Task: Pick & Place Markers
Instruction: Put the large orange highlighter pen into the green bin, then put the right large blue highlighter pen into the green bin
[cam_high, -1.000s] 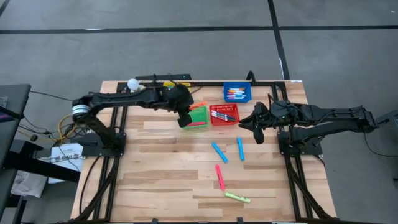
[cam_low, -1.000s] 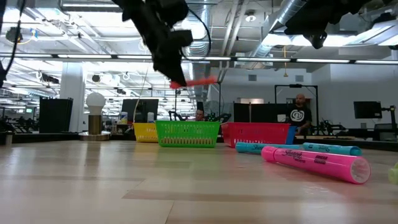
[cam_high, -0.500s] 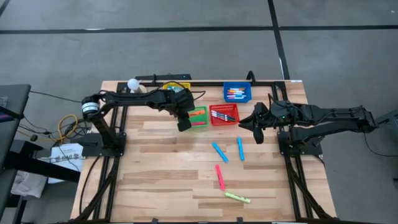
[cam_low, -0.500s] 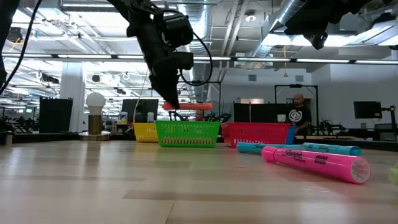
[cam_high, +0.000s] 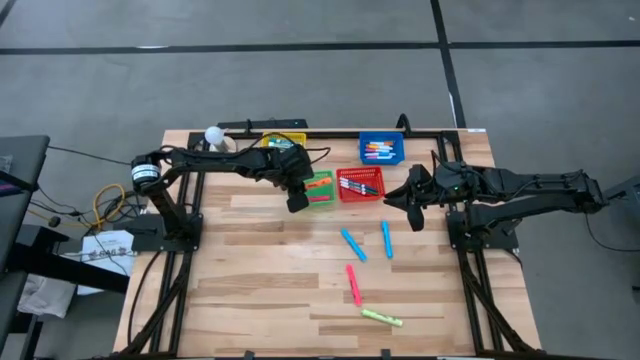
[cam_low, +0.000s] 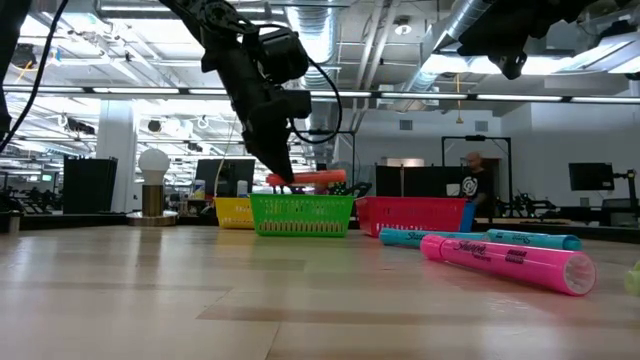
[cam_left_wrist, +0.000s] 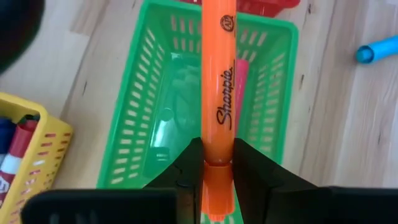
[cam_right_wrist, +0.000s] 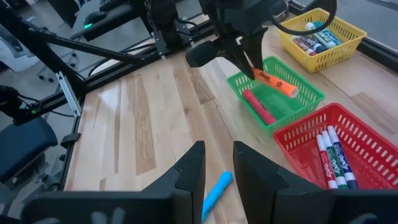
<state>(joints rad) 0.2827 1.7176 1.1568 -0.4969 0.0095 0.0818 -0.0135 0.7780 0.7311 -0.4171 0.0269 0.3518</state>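
Table (cam_high: 250, 260) was pale wood planks w/ visible grain, framed by black rails. 4 small square mesh plastic baskets sat near top centre of the high view: yellow basket (cam_high: 284, 139), green basket (cam_high: 322, 187), red basket (cam_high: 360, 184), blue basket (cam_high: 381, 149). Markers were short, smooth plastic cylinders.

Orange marker (cam_left_wrist: 217, 93), glossy w/ black "Sharpie" script, was clamped by the left gripper (cam_high: 297, 196) at its lower end, fingers (cam_left_wrist: 186, 168) closed tight on both sides of the barrel. In the low view it lay level just above the green basket's rim, not yet inside. A pink-red marker (cam_right_wrist: 257, 107) lay in the green basket's bottom. Red basket held several white-barrelled markers (cam_right_wrist: 333, 158); blue and yellow baskets also held some.

4 loose markers lay on bare wood, lower centre-right of the high view: 2 blue markers (cam_high: 352, 244) (cam_high: 386, 238) side by side but apart, pink marker (cam_high: 353, 284) below them, yellow-green marker (cam_high: 381, 317) lowest. Wood left of them and along the bottom edge was open.

Right gripper (cam_high: 413, 211) hung in the air right of the red basket, near the table's right rail, fingers (cam_right_wrist: 190, 168) parted narrowly, holding nothing.
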